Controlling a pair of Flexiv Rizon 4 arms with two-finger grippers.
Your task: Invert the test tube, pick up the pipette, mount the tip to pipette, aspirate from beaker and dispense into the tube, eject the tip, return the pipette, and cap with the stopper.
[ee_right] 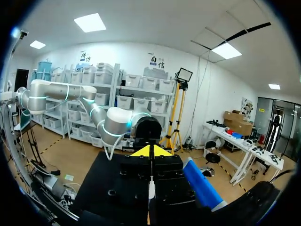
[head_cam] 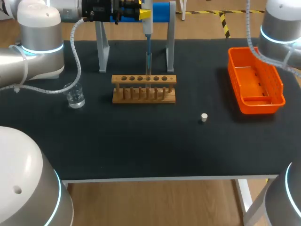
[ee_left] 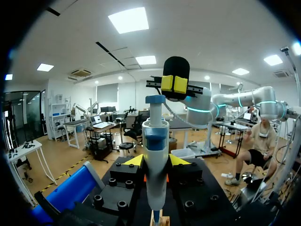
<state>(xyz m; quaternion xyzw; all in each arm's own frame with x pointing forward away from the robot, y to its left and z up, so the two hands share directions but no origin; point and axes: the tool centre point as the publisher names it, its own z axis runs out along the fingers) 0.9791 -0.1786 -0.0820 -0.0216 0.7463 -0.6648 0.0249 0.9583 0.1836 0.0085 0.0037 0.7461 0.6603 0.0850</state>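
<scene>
The rack (head_cam: 144,88) is seen directly below the left gripper (ee_left: 156,161), which is clamped on the upright pipette (ee_left: 155,141), its tip sunk into the test tube (head_cam: 148,63) held in that rack. The right gripper (ee_left: 174,84) is closed just above the pipette's head. Clear liquid is held in the beaker (head_cam: 75,95) beside the rack

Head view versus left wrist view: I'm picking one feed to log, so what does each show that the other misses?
Head view only: the beaker and the stopper. Left wrist view only: the right gripper, shut, facing the camera beyond the top of the pipette. Both: that pipette clamped in the left gripper, above the rack.
</scene>
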